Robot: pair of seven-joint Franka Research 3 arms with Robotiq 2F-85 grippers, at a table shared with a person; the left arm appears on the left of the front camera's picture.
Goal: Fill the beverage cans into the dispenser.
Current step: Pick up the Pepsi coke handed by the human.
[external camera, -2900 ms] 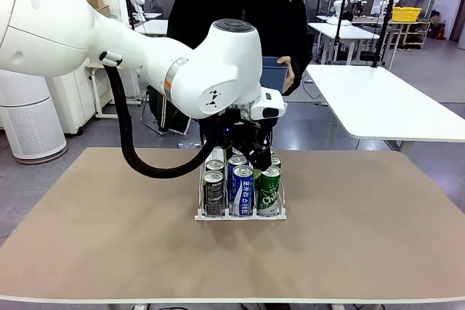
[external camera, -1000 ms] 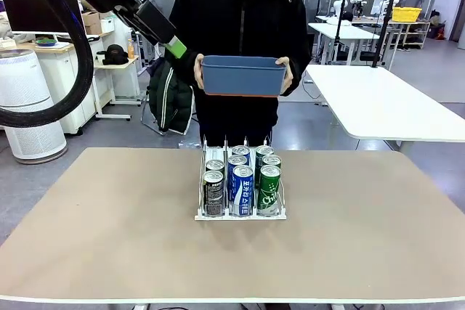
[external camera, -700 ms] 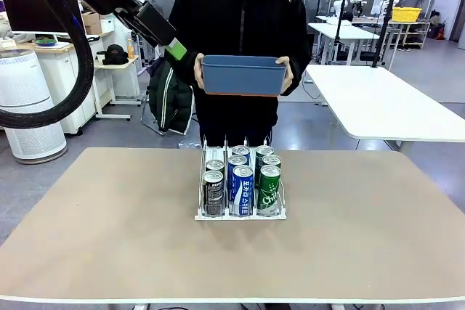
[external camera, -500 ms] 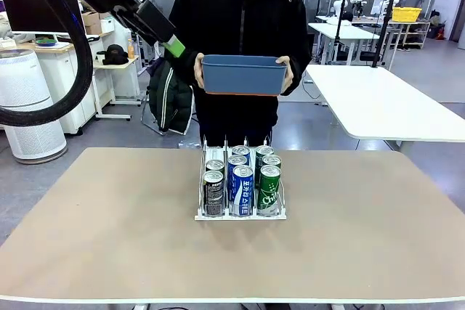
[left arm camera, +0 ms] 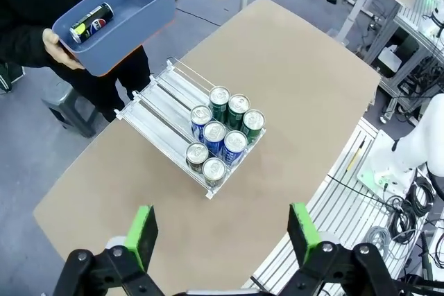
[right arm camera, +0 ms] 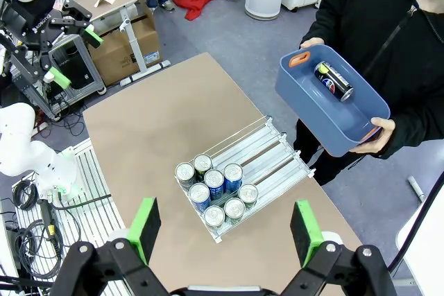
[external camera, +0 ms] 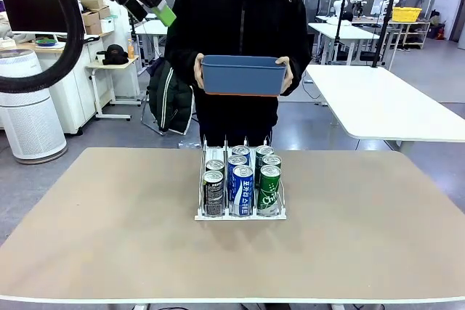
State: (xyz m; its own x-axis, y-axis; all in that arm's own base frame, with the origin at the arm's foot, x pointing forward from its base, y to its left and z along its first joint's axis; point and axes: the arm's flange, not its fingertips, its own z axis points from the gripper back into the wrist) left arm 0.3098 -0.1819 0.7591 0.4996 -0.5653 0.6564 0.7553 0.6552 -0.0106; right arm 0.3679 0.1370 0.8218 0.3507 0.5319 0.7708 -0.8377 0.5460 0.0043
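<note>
The clear dispenser (external camera: 240, 212) stands mid-table with several beverage cans in its lanes: black (external camera: 213, 192), blue (external camera: 242, 190) and green (external camera: 269, 188) at the front. My left gripper (external camera: 163, 13) hangs high at the upper left, far above the table. From above, its wrist view has the left gripper (left arm camera: 222, 233) open and empty over the dispenser (left arm camera: 156, 102) and cans (left arm camera: 222, 133). My right gripper (right arm camera: 225, 230) is likewise open and empty, high over the dispenser (right arm camera: 267, 147) and cans (right arm camera: 215, 188).
A person at the far side holds a blue bin (external camera: 243, 75) at chest height. One dark can (left arm camera: 90, 22) lies inside the bin (right arm camera: 326, 112). Bare tabletop (external camera: 109, 230) lies in front of the dispenser and to both sides.
My left arm has lifted away from the dispenser to the upper left and rose a little more in the last half second. The bin and cans have stayed put.
</note>
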